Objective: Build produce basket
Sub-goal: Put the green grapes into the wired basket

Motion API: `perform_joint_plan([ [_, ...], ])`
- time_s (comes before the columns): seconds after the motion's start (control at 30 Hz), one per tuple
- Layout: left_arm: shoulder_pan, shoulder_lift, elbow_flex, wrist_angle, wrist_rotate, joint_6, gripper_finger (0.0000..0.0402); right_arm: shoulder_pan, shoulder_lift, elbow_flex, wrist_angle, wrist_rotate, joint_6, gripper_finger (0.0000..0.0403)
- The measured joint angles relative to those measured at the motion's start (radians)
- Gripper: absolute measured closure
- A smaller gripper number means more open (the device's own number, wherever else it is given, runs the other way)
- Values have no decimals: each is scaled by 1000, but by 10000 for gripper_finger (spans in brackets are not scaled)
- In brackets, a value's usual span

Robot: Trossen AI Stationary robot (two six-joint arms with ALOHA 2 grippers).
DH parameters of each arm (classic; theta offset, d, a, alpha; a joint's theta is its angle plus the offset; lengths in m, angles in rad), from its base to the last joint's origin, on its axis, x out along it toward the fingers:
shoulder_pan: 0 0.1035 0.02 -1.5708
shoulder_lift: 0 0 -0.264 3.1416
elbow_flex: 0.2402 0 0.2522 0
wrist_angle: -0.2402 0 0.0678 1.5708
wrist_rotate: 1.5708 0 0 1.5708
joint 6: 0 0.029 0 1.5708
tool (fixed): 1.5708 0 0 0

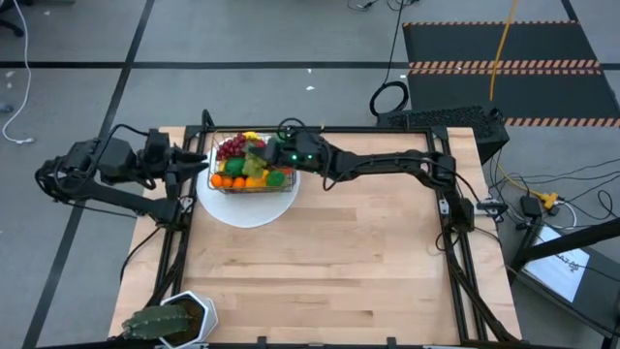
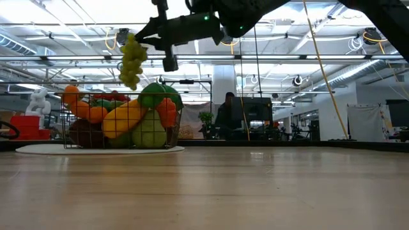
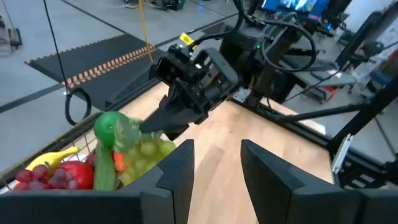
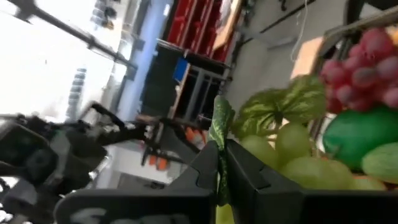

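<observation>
Green grapes (image 2: 131, 61) hang by their leaf from the clamped right hand (image 2: 148, 33), above the basket (image 2: 121, 124).

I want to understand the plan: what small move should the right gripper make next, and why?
Probably lower the green grapes into the basket. The right gripper is shut on their stem, and in the low view the bunch hangs above the piled fruit, over the middle of the basket. The left gripper waits beside the plate.
</observation>
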Motion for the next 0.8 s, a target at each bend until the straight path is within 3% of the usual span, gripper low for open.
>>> perform_joint_plan([
  [0.2, 0, 43, 0, 33, -12, 122, 270, -26, 0, 0, -60, -5, -98, 395],
  [0.4, 1, 109, 0, 44, -94, 157, 270, -81, 0, -1, -142, -77, -162, 371],
  [0.63, 45, 176, 0, 48, -121, 215, 270, -140, -6, -2, -166, -137, -288, 283],
  [0.8, 107, 209, -1, 58, -186, 278, 270, -197, -16, -2, -187, -281, -292, 218],
])
